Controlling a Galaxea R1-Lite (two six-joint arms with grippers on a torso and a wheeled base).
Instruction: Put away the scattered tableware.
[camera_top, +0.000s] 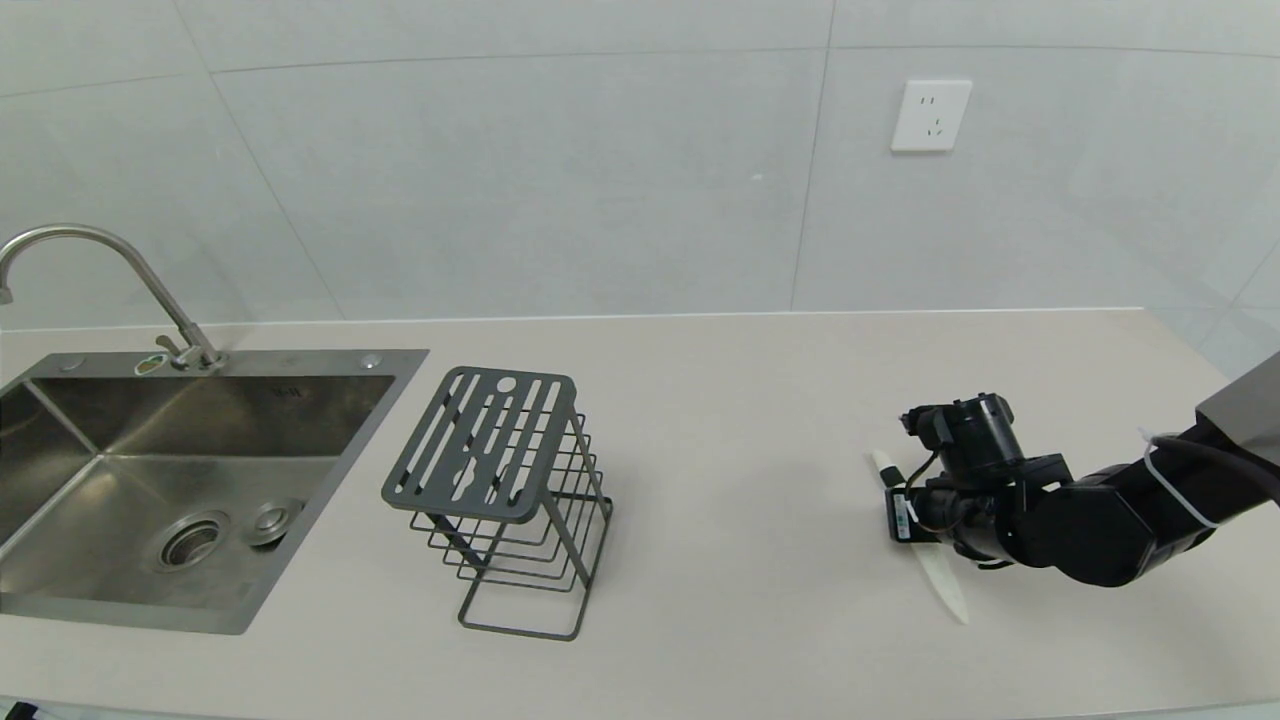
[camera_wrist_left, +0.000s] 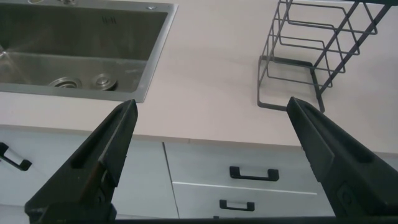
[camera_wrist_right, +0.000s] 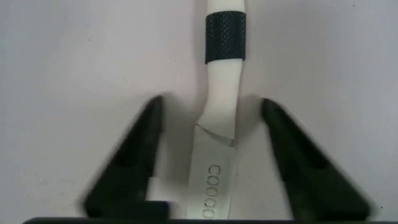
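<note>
The white knife (camera_top: 945, 585) lies flat on the countertop (camera_top: 720, 420), at 3 o'clock from the slotted knife rack (camera_top: 497, 490). The right gripper (camera_wrist_right: 211, 109) straddles its handle-blade junction, fingers closing on it. The left gripper (camera_wrist_left: 211, 106) is released. Closing on so thin a piece risks an uneven pinch, so the knife may pivot or skid.

Likely kitchen, steel sink (camera_top: 230, 362), tap (camera_top: 185, 335), tiled wall (camera_top: 560, 180)

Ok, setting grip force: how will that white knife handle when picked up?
Probably stiff and light: the knife looks thin. Lying flat on the counter, it shouldn't roll but may slide. Its smooth handle looks slippery; the textured black band may grip better.
</note>
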